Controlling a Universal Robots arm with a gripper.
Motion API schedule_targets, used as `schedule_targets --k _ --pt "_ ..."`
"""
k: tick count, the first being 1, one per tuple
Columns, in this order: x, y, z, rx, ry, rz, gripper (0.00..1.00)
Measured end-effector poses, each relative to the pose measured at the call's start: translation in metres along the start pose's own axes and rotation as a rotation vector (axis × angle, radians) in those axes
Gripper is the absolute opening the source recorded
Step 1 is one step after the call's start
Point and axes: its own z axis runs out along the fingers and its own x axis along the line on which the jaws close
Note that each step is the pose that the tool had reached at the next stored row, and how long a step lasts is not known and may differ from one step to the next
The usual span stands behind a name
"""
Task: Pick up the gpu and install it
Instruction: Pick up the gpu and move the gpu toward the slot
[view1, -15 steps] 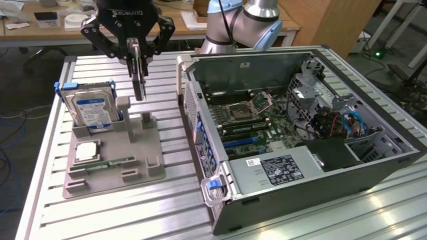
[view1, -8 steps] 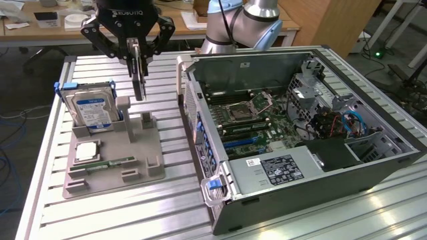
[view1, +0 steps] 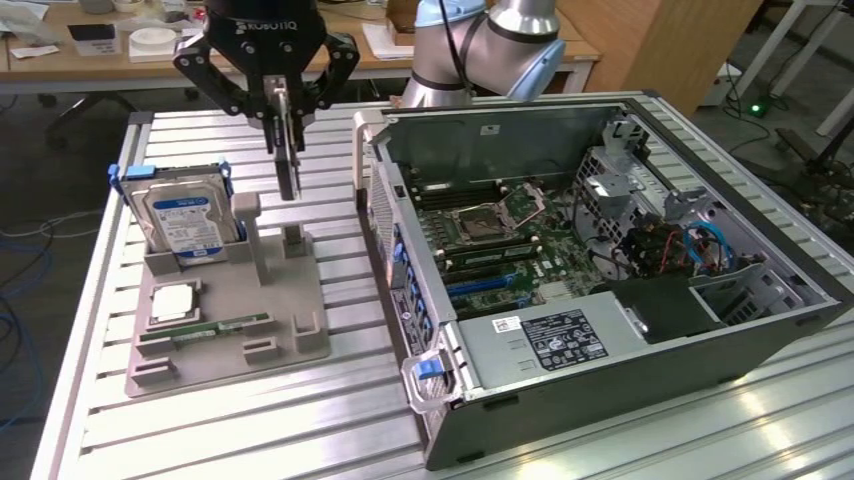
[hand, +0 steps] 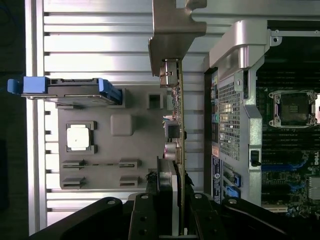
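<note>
**Desk:** What do you see, left to right?

**Me:** At the exterior view's left, the hard drive (view1: 184, 222) stands upright at the far end of the grey fixture (view1: 220, 355). A processor chip (view1: 174, 302) and a memory stick (view1: 214, 328) lie nearer. Just right of the drive, my gripper (view1: 283, 125) is clamped on the gpu (view1: 288, 175), which hangs edge-on above the fixture without touching it.

**Desk:** And the case?

**Me:** The open computer case (view1: 641, 355) lies to the right with its motherboard (view1: 514, 240) exposed. The gpu is outside it, near its left wall.
</note>
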Motion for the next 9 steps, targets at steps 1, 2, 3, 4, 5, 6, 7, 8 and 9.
schedule_targets --k 1,2,3,4,5,6,7,8,9 --pt "-0.0013 0.0000 0.0000 0.0001 0.0000 0.000 0.28" --pt "-0.0024 0.0001 0.0001 0.0000 -0.0001 0.000 0.28" --pt "-0.0036 0.0001 0.0001 0.0000 0.0000 0.000 0.28" --pt "-0.0047 0.0001 0.0001 0.0000 0.0000 0.000 0.28" --pt "-0.0058 0.0001 0.0002 0.0000 -0.0001 0.000 0.28" --pt "-0.0069 0.0001 0.0001 0.0000 0.0000 0.000 0.28" --pt "-0.0079 0.0002 0.0002 0.0000 0.0000 0.000 0.28" --pt "-0.0089 0.0002 0.0002 0.0001 0.0000 0.000 0.28" --pt "-0.0098 0.0002 0.0002 0.0000 -0.0001 0.000 0.28"
